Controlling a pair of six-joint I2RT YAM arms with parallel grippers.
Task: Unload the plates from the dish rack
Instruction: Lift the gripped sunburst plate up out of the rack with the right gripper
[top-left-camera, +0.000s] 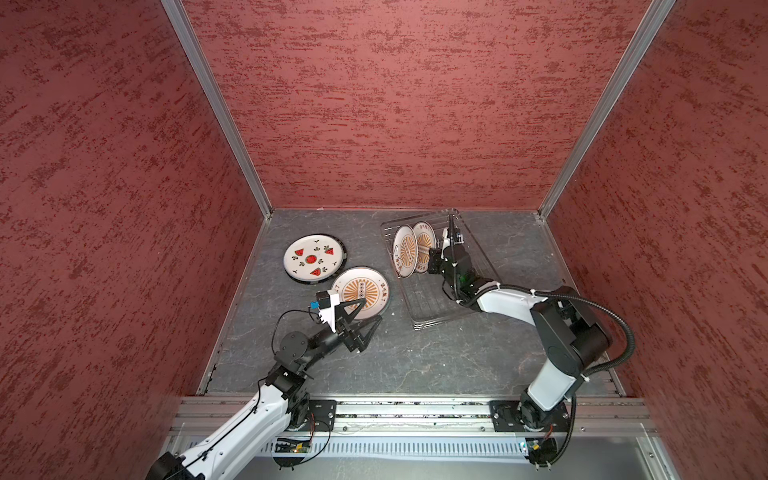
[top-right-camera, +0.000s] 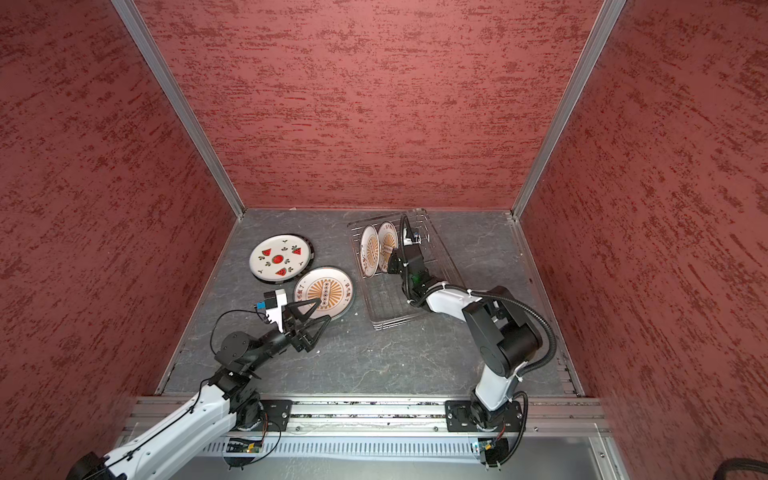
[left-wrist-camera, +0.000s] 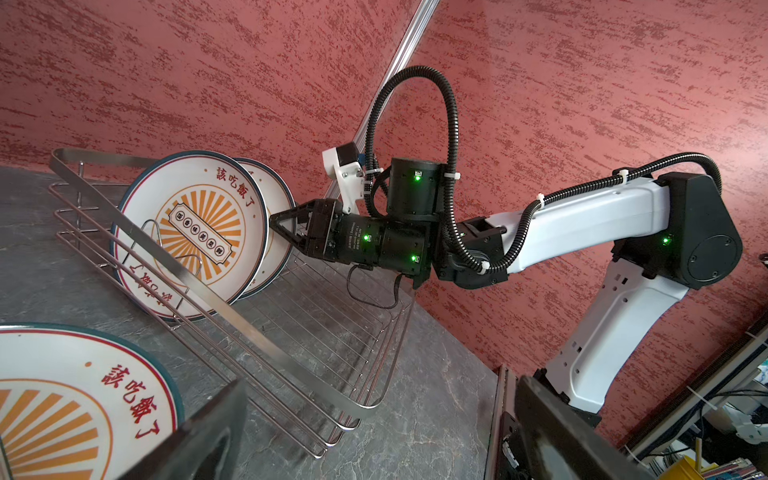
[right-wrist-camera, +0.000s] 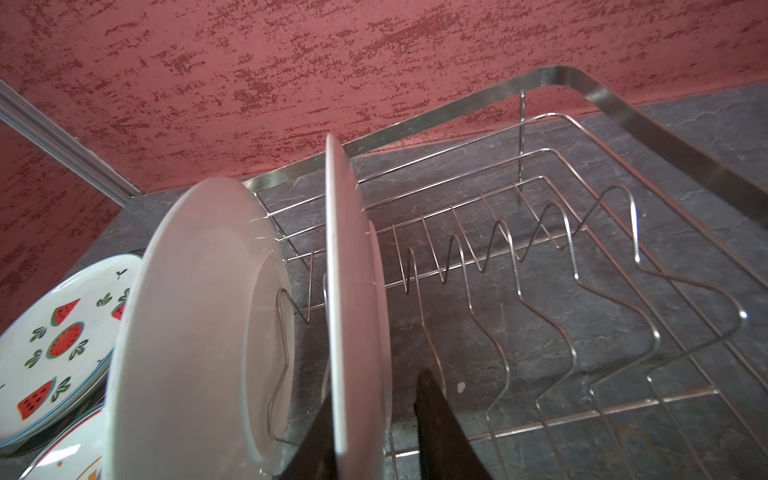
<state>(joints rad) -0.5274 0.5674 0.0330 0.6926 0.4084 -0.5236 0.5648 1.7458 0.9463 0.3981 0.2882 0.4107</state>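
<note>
The dish rack (top-left-camera: 440, 309) (top-right-camera: 392, 309) stands at the back right, and two sunburst plates stand upright in it. My right gripper (top-left-camera: 433, 254) (right-wrist-camera: 376, 395) straddles the rim of the plate nearer to it (top-left-camera: 424, 246) (right-wrist-camera: 345, 270). One finger lies against that plate and a narrow gap shows at the other. The second racked plate (top-left-camera: 402, 251) (right-wrist-camera: 187, 332) leans beside it. On the table lie a watermelon plate (top-left-camera: 313, 258) with a dark rim beneath it and a sunburst plate (top-left-camera: 361, 291). My left gripper (top-left-camera: 372, 310) (left-wrist-camera: 374, 449) hovers open and holds nothing at that sunburst plate's near edge.
The rack's row of wire prongs (right-wrist-camera: 540, 257) to the right of the plates holds nothing. Red textured walls close in the back and both sides. The grey stone-patterned tabletop (top-left-camera: 415, 357) runs to a metal rail at the front.
</note>
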